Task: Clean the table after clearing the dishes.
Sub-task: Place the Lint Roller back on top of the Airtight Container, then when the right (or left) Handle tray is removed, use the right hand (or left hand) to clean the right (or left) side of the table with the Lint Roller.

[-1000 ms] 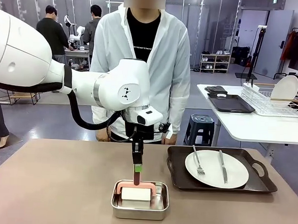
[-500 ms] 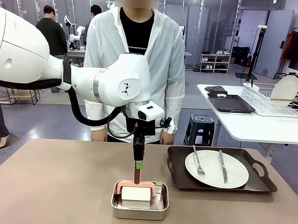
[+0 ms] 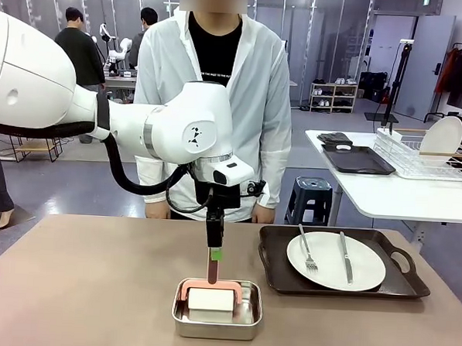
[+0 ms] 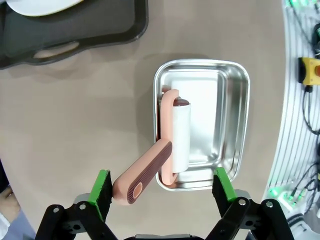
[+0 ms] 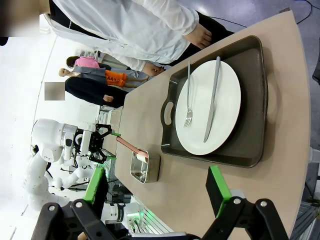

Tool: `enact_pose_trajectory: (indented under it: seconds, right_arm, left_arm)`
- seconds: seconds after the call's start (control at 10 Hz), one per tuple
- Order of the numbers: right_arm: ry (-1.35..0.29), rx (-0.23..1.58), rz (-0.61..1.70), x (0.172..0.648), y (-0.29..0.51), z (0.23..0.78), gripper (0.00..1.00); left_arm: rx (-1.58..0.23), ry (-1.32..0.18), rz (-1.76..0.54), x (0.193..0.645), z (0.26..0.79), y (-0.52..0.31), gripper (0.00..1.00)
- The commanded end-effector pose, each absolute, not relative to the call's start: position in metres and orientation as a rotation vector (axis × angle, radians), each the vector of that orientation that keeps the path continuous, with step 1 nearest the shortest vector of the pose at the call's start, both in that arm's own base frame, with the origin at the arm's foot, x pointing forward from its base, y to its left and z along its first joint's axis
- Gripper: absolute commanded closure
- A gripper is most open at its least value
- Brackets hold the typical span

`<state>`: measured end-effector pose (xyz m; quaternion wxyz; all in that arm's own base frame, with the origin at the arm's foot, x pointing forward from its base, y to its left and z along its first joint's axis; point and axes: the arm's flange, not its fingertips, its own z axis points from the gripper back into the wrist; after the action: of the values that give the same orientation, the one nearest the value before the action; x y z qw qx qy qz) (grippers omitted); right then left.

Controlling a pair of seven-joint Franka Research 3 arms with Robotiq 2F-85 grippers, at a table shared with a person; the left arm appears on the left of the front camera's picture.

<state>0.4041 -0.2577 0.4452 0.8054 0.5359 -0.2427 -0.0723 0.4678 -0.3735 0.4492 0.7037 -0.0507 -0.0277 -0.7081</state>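
table [image 3: 78, 289]: dishes [image 3: 365, 267] sat uncleared
left claw [image 4: 162, 180]: wide around roller handle [image 4: 142, 177]
right claw [image 5: 157, 186]: wide, empty
risk: loose handle could've toppled off pan [image 4: 236, 125]

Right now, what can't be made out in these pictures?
Front view: the left gripper, edge-on, hides how wide its jaws stand.
Front view: the edge of the table hides part of the person's hands.
Left wrist view: the top edge cuts off the tray and plate.
Right wrist view: the roller in the pan: too small for detail.
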Motion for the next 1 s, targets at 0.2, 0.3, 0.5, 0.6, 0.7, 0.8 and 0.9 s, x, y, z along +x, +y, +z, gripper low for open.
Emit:
enact_pose_trajectory:
  seconds: [0.2, 0.3, 0.5, 0.6, 0.7, 0.8, 0.9]
  right_arm:
    - [-0.522, 1.148, -0.151, 0.4017, -0.2569, 0.4475, 0.00]
    - [-0.522, 1.148, -0.151, 0.4017, -0.2569, 0.4475, 0.00]
    - [-0.522, 1.148, -0.151, 0.4017, -0.2569, 0.4475, 0.00]
    - [-0.522, 1.148, -0.151, 0.4017, -0.2569, 0.4475, 0.00]
    - [-0.522, 1.148, -0.151, 0.4017, -0.2569, 0.4475, 0.00]
    - [-0.522, 1.148, -0.151, 0.4017, -0.2569, 0.4475, 0.00]
    - [-0.522, 1.148, -0.151, 0.4017, -0.2569, 0.4475, 0.00]
  left_arm:
    - [-0.105, -0.059, -1.576, 0.4683, 0.4490, -0.3727, 0.00]
    - [-0.105, -0.059, -1.576, 0.4683, 0.4490, -0.3727, 0.00]
    - [-0.105, -0.059, -1.576, 0.4683, 0.4490, -0.3727, 0.00]
    - [-0.105, -0.059, -1.576, 0.4683, 0.4490, -0.3727, 0.00]
    - [-0.105, -0.059, -1.576, 0.4683, 0.4490, -0.3727, 0.00]
    - [-0.105, -0.059, -1.576, 0.4683, 0.4490, -0.3727, 0.00]
    - [-0.105, -0.059, -1.576, 0.4683, 0.4490, -0.3727, 0.00]
